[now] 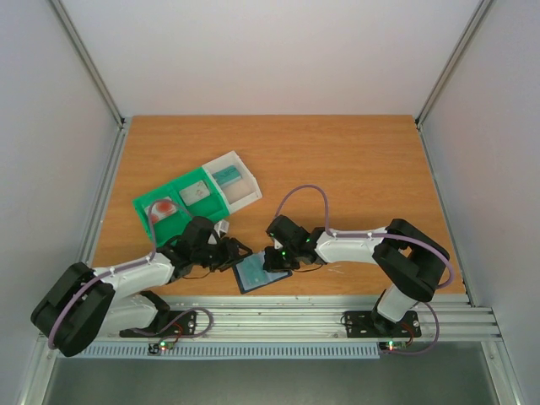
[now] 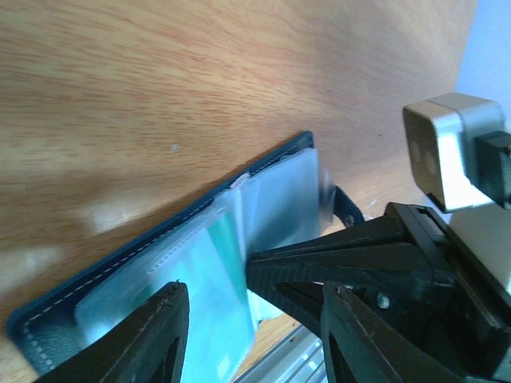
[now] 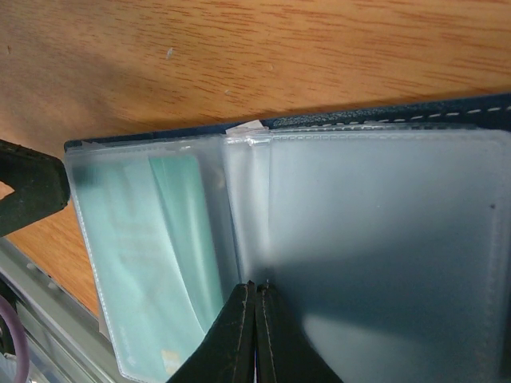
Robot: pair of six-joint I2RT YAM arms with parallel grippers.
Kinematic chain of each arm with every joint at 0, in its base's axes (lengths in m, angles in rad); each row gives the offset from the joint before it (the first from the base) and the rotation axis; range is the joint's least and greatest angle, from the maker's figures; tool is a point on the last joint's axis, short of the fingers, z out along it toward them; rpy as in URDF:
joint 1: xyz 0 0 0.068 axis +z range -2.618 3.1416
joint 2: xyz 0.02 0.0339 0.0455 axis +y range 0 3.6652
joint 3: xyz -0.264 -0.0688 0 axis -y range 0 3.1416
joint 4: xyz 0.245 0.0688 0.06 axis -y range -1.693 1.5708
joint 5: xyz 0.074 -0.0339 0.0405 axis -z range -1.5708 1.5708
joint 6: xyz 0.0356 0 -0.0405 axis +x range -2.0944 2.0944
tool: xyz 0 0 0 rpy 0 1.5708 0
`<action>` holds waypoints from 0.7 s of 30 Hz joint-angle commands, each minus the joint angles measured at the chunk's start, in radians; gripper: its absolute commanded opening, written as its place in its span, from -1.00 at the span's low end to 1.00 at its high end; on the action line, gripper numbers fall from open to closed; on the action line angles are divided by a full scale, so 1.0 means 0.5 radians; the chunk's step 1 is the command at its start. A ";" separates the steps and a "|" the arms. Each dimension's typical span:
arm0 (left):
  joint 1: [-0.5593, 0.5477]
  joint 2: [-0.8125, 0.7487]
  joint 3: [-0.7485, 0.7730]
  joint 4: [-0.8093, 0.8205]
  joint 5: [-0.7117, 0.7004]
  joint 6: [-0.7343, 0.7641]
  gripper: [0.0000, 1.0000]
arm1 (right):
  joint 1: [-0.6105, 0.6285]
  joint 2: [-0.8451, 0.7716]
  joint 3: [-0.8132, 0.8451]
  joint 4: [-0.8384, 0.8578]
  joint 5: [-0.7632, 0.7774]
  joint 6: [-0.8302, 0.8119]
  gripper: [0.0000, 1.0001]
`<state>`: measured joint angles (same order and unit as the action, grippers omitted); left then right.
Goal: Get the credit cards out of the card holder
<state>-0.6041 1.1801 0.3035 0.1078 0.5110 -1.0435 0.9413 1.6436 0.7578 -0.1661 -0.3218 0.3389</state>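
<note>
The card holder (image 1: 260, 272) lies open near the table's front edge, its clear sleeves up. A teal credit card (image 3: 152, 239) sits in the left sleeve and also shows in the left wrist view (image 2: 214, 303). My right gripper (image 3: 255, 286) is shut, and its tips press down on the sleeves beside the holder's (image 3: 383, 223) fold. My left gripper (image 2: 255, 289) is open at the holder's (image 2: 160, 239) left side, its fingers still above the holder. In the top view the left gripper (image 1: 232, 253) and right gripper (image 1: 274, 257) meet over the holder.
A green-and-white compartment tray (image 1: 173, 187) stands behind the left arm. It holds a teal card (image 1: 226, 175), a pale grey card (image 1: 196, 192) and a reddish item (image 1: 162, 208). The metal rail (image 1: 278, 321) runs along the table's front edge just below the holder.
</note>
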 commanded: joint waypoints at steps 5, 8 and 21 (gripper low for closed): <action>-0.025 0.008 -0.070 0.353 0.107 -0.132 -0.06 | -0.005 0.016 -0.025 -0.022 0.015 0.002 -0.97; -0.026 -0.020 -0.090 0.340 0.083 -0.157 -0.06 | -0.005 0.011 -0.023 -0.024 0.020 0.002 -0.98; -0.028 -0.237 -0.100 -0.068 -0.116 -0.007 0.03 | -0.005 -0.164 0.062 -0.126 -0.044 -0.041 -0.85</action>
<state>-0.6132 1.0733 0.2653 0.0998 0.4858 -1.0813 0.9413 1.6169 0.7578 -0.1905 -0.3252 0.3351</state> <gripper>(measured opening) 0.512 0.061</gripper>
